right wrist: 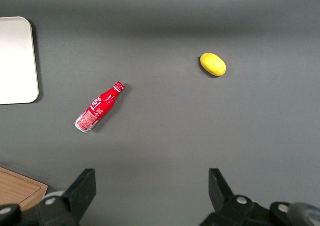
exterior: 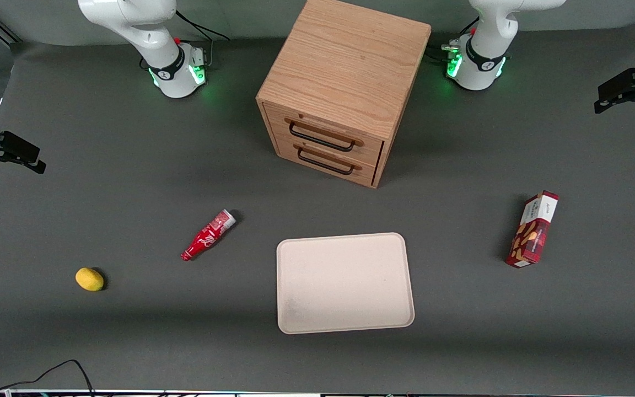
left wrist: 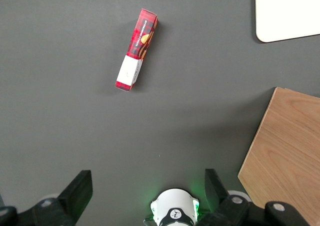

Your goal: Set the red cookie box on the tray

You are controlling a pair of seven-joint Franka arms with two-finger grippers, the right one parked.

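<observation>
1. One grey counter [exterior: 102,182] carries everything.
2. One wooden cabinet [exterior: 345,82], two drawers with dark handles facing the front camera. In the left wrist view only two corners of its top show; the rest is cut off.
3. One tray [exterior: 345,282], beige, flat on the counter, nearer the front camera than the cabinet, nothing on it. Cut off in both wrist views: only a corner in the left wrist view [left wrist: 287,13].
4. One red cookie box [exterior: 532,229], lying on the counter toward the working arm's end, well apart from the tray, not on it. White end panel points away from the front camera. Fully visible in the left wrist view [left wrist: 136,50]. Print too small to read.
5. One end effector [left wrist: 148,191] of the left arm, high above the counter toward the working arm's end. Its fingers are spread wide, holding nothing, well apart from the box. Its upper part is cut off at the frame edge.
6. One small red bottle [exterior: 208,235], lying on its side toward the parked arm's end.
7. One yellow lemon-like fruit [exterior: 89,279], farther toward that end than the bottle.
</observation>
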